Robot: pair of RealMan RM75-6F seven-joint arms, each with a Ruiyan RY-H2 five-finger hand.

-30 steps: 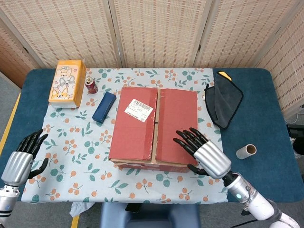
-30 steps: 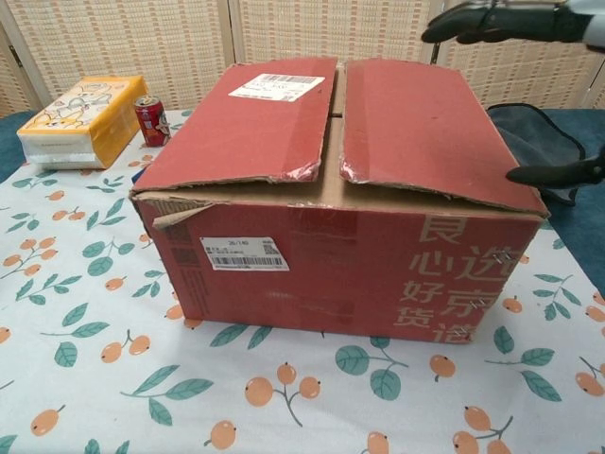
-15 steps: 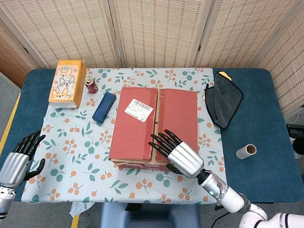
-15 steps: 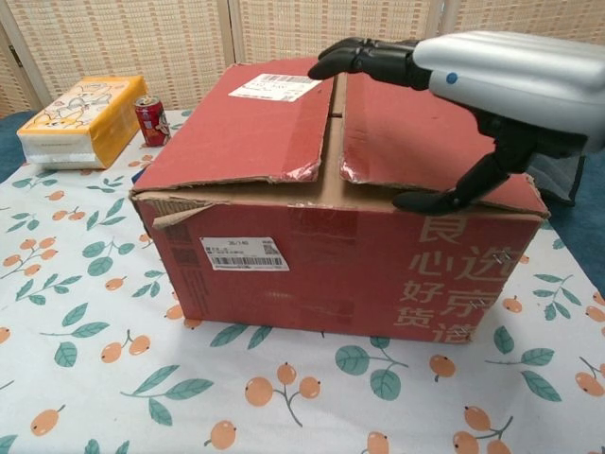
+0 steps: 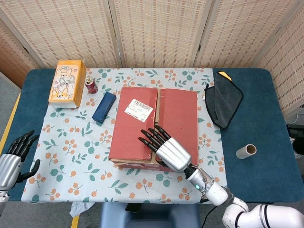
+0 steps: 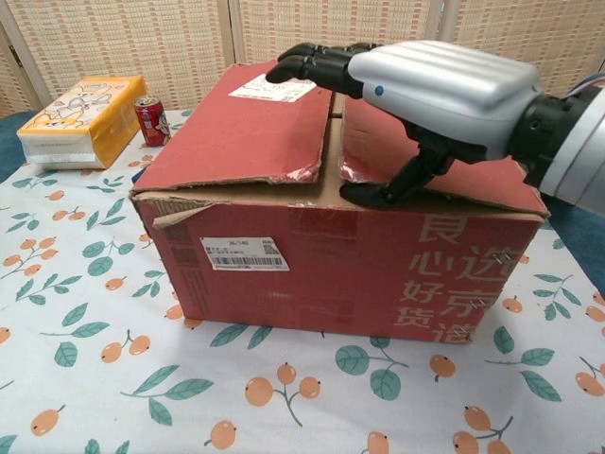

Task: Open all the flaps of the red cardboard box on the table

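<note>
While my right hand hovers over the box, this is how things lie:

Red cardboard box: the red cardboard box (image 5: 154, 126) sits at the middle of the head view on the floral tablecloth (image 5: 71, 142); in the chest view the box (image 6: 359, 255) fills the centre, its front wall printed with pale characters.
Flaps: the left top flap (image 5: 135, 121) and the right top flap (image 5: 178, 118) both lie flat and closed, a narrow seam between them; their near edges look torn in the chest view.
Shipping label: a white label (image 5: 139, 109) sits on the left top flap, toward its far edge.
My right hand: my right hand (image 5: 164, 147) is over the near middle of the box top, across the seam; its dark fingers (image 6: 317, 64) are stretched and spread toward the label, holding nothing. In the chest view my right hand (image 6: 425, 95) has its thumb angled down at the near edge of the right flap; I cannot tell whether it touches.
My left hand: my left hand (image 5: 12, 159) is at the lower left edge of the head view, well apart from the box, fingers spread, empty.
Upper left of the head view: an orange tissue box (image 5: 68, 82), a red can (image 5: 91, 85) just beside it, and a blue case (image 5: 104, 107) near the box's left side.
Right side of the head view: a dark cloth (image 5: 223, 99) on the blue table (image 5: 266, 123), and a cardboard tube (image 5: 246, 151) lower right.
</note>
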